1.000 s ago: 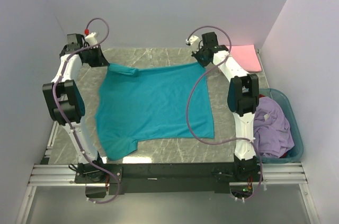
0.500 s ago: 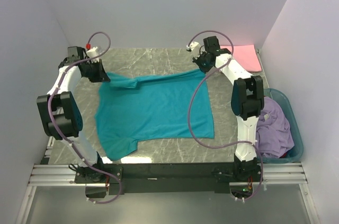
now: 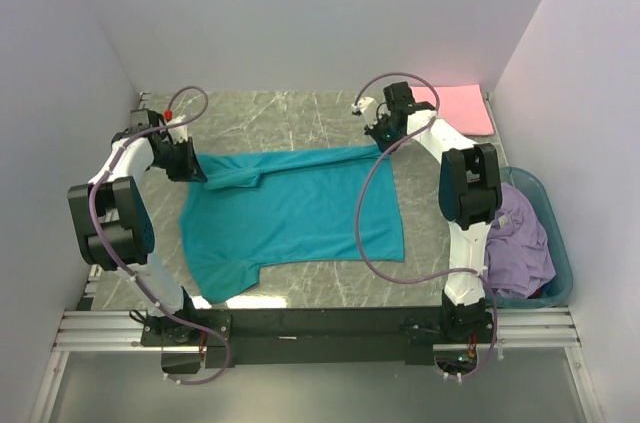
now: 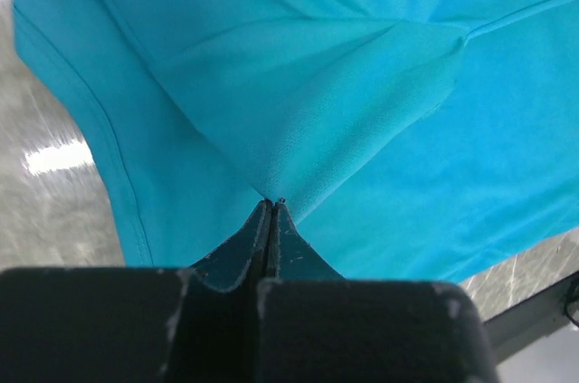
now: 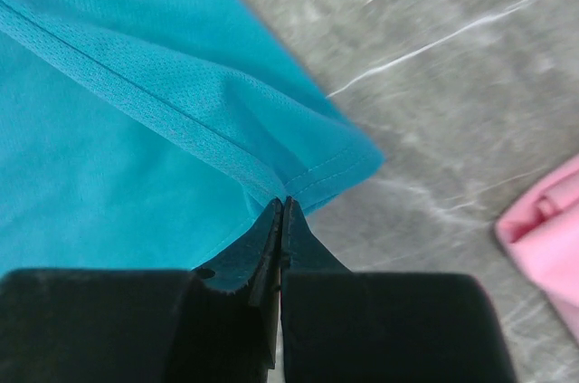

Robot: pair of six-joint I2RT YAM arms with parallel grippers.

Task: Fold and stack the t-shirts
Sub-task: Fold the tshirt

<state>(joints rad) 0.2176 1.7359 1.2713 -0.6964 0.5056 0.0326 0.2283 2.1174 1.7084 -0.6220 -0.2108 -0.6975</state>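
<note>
1. The left gripper (image 4: 271, 204) is closed on a pinch of the teal t-shirt (image 3: 290, 208), and the cloth is drawn into a peak at the fingertips.
2. The right gripper (image 5: 282, 204) is also clamped shut on this shirt, at a hemmed corner.
3. The far edge of the teal t-shirt is held stretched between the two grippers, from near the left edge of the worktop (image 3: 300, 113) to right of its middle.
4. The rest of the teal t-shirt is spread flat over the middle of the worktop, with one sleeve reaching toward the near left corner.
5. A pink t-shirt (image 3: 465, 108) is laid folded at the far right corner of the worktop, near the right gripper and apart from the teal cloth.
6. A lavender t-shirt (image 3: 515, 238) is heaped in a basket (image 3: 562, 253) set at the right edge of the worktop, toward the near right corner, just beside the right arm.
</note>
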